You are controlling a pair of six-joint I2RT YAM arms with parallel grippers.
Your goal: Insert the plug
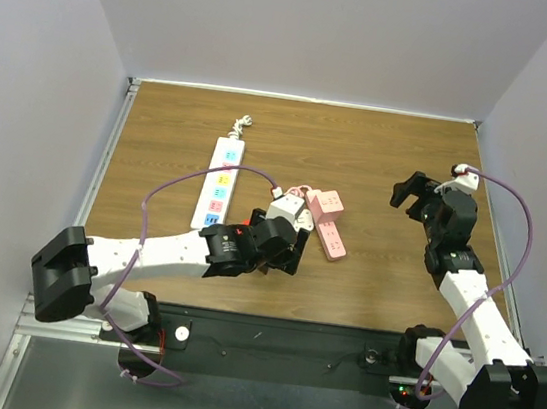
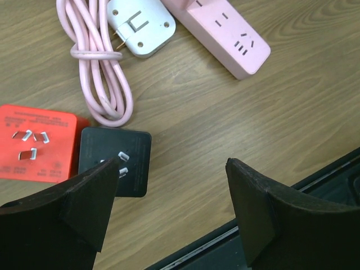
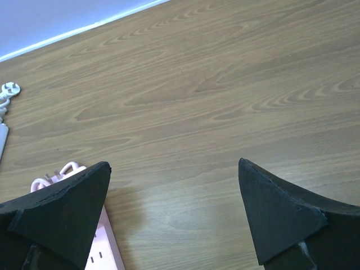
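Wood-grain tabletop [image 1: 392, 150] between pale walls, carrying a white power strip [image 1: 220, 182] with coloured sockets at far left and a cluster of plugs near the middle. Hovering low over that cluster: left gripper [image 2: 171, 191], jaws spread wide, grasping nothing, seemingly lining up on the black plug adapter [image 2: 115, 160], likely the plug to insert. Lying prongs-up just beside an orange adapter [image 2: 36, 143], so probably needing a side grip and a flip before mating. Sitting just beyond, sockets facing up for entry: pink power strip [image 2: 225, 31], beside a white plug [image 2: 140, 25] and coiled pink cable [image 2: 101, 73]. Hanging raised at right, well apart: right gripper [image 3: 174, 214], likewise released and empty. Showing small print on the orange face, too fine for reading.
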